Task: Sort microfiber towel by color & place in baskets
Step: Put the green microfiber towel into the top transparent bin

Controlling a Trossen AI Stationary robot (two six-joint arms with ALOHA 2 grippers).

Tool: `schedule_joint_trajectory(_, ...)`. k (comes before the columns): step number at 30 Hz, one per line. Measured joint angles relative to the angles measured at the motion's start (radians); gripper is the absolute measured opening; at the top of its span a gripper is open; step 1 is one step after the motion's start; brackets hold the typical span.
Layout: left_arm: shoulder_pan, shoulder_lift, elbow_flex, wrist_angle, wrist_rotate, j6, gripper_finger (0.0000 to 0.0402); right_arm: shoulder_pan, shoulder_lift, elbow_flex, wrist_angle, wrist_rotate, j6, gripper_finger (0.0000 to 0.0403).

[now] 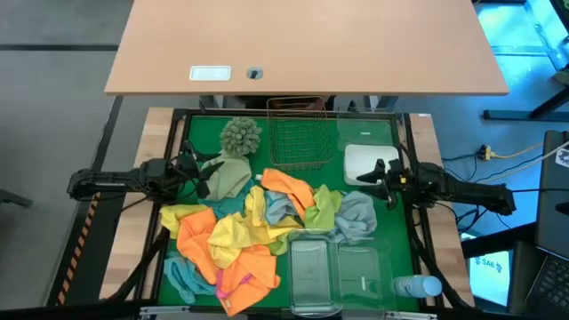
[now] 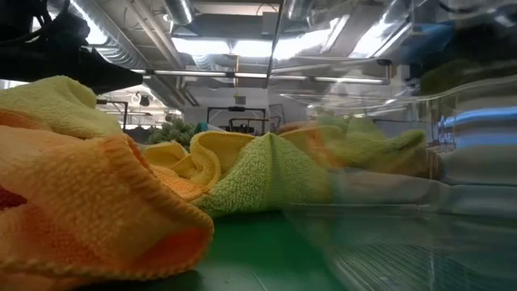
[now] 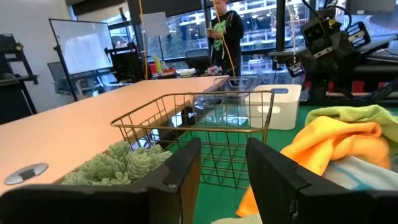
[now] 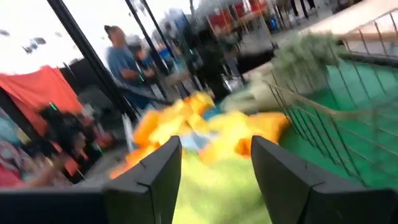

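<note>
From above, I see my open, empty left gripper [image 1: 203, 174] beside the towel pile [image 1: 253, 231]; my open right gripper [image 1: 382, 178] sits opposite.

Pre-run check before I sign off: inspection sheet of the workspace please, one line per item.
Surface: green mat, partly covered.
Job's things: towel pile unsorted mid-mat; copper wire basket empty; white tray empty; clear tubs hold no towels.
Clutter: shaggy green ball beside the basket; bottle at the mat's corner.
Grippers: left gripper open, by a sage towel; right gripper open, at the white tray; neither holds anything.
Cables: yellow cable on the floor.
Surroundings: person beyond the wooden table.
</note>
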Motion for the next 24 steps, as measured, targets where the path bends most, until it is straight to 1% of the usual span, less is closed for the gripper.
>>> schedule_joint_trajectory(4,0.000,0.000,0.000,0.002,0.000,-0.012,0.0124,0.000,0.021,0.004,0.249,0.038,-0.034,0.0193)
schedule_joint_trajectory(5,0.000,0.000,0.000,0.006,0.000,-0.012,0.0124,0.000,0.030,0.009,0.279,0.043,-0.058,0.0193)
schedule_joint_trajectory(8,0.000,0.000,0.000,0.011,0.000,-0.016,0.0124,0.000,0.080,0.065,0.281,0.052,-0.107,0.0193)
schedule_joint_trajectory(11,0.000,0.000,0.000,0.013,0.000,-0.015,0.0124,0.001,0.192,0.140,0.257,0.052,-0.147,0.0193)
schedule_joint_trajectory(16,0.000,0.000,0.000,0.015,0.000,-0.016,0.0124,0.001,0.453,0.311,0.151,0.001,-0.250,0.0193)
schedule_joint_trajectory(19,0.000,0.000,0.000,0.015,0.000,-0.016,0.0124,0.001,0.606,0.437,-0.005,-0.026,-0.310,0.0193)
schedule_joint_trajectory(24,0.000,0.000,0.000,0.015,0.000,-0.015,0.0124,0.000,0.859,0.639,-0.278,-0.028,-0.418,0.0193)
